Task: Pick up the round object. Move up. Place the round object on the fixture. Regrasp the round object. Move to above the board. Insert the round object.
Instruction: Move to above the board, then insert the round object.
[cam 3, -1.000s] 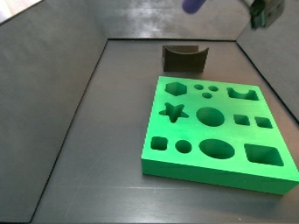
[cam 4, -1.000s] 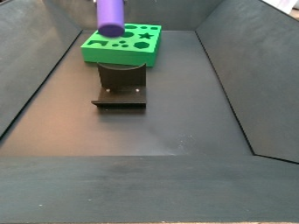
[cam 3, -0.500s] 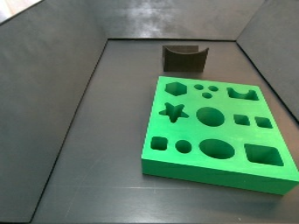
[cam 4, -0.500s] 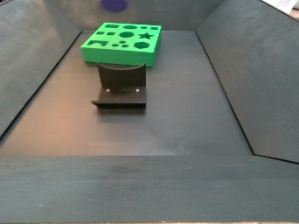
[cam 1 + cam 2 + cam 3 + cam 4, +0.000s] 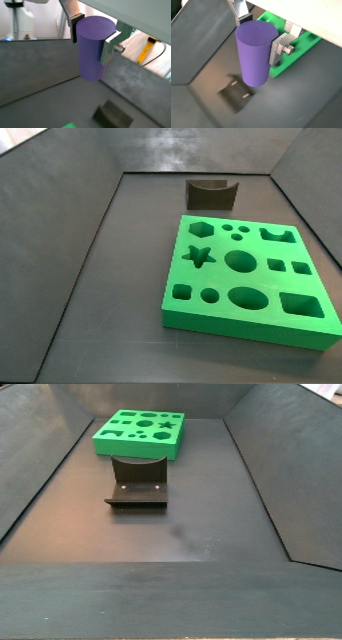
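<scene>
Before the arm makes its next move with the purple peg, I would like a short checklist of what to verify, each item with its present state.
1. Claw shut on the purple peg: ok, silver fingers press both of its sides in both wrist views.
2. Peg lifted clear of the floor: ok, it hangs high above the floor in both wrist views and is out of frame in both side views.
3. Fixture notch free to receive the peg: ok, nothing lies in it.
4. Fixture standing apart from the green board: ok, a gap of floor shows in a side view.
5. Peg lined up over the fixture: cannot tell; the fixture shows below it, but alignment is unclear.
6. Board holes unblocked: ok.
</scene>
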You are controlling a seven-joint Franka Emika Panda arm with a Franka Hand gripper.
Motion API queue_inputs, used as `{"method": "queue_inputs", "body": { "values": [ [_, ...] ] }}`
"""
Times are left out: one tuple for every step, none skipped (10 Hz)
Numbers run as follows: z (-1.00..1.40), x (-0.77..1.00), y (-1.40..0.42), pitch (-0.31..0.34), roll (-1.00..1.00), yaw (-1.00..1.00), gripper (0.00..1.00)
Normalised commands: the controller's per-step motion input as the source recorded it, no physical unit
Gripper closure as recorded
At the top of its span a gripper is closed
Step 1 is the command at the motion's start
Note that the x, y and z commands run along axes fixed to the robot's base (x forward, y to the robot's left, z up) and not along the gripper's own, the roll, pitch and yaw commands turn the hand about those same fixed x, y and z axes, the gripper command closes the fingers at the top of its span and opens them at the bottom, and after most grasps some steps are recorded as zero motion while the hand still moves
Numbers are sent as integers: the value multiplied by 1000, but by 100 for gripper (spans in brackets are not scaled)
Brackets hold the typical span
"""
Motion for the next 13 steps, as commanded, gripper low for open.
{"method": "queue_inputs", "body": {
  "values": [
    [253,-467,-499,-88,-1000,-72,100],
    [133,-285,-268,-81,-1000,-75,100],
    [64,-154,-115,-70,-1000,-75,100],
    [54,-117,-80,-76,-1000,-80,100],
    [20,-87,-26,-70,-816,-58,100],
    [11,-68,-7,-62,-596,-42,100],
    [11,-56,4,-49,-410,-28,100],
    [-1,-36,5,-37,-243,-17,100],
    [-349,720,-131,-107,0,-251,100],
    [-371,826,-123,-106,0,-226,100],
    [-200,634,-89,-41,17,-169,100],
    [9,0,-20,24,77,0,100],
    [-106,331,-60,0,16,-89,100]
  ]
}}
